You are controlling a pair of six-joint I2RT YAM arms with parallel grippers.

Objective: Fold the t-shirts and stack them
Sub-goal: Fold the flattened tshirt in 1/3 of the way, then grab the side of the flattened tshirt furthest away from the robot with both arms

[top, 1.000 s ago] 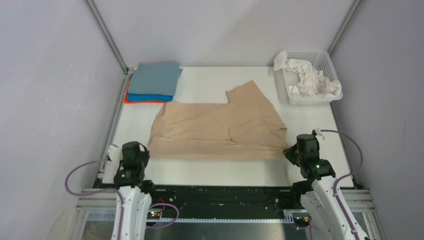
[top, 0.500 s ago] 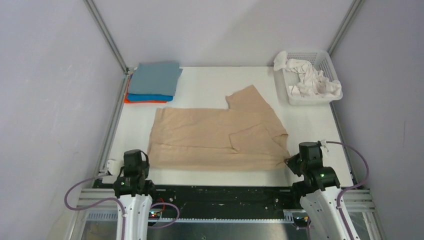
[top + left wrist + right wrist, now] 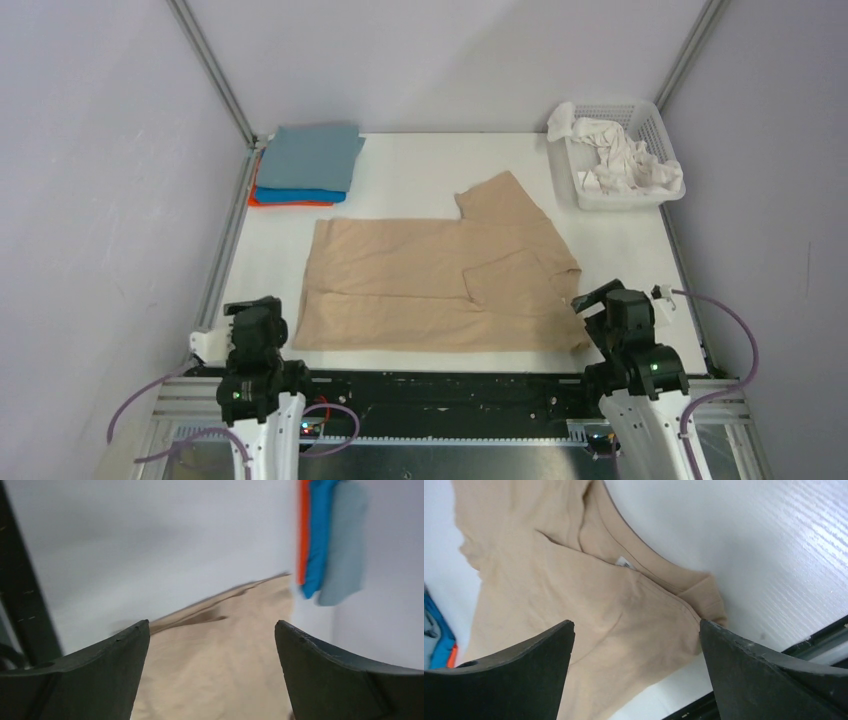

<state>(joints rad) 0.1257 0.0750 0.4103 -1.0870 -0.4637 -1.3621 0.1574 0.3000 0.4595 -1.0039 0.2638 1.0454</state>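
Drawn back, left gripper [image 3: 211, 625] and right gripper [image 3: 636, 622] gape empty by tan t-shirt [image 3: 420, 280]

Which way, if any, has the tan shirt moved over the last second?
Yes. The tan shirt slid toward the near edge of the table, away from the folded stack, which stayed put.

Bright, even light; your left wrist view is the soft one.
From above you get flat, diffuse light with only a faint shadow along the tan t-shirt [image 3: 440, 285] edge. Your left wrist picture is blurred, smearing the folded stack [image 3: 330, 545]. Your right wrist picture is sharp on the cloth, with a sheen across the white table [image 3: 774, 545] at upper right.
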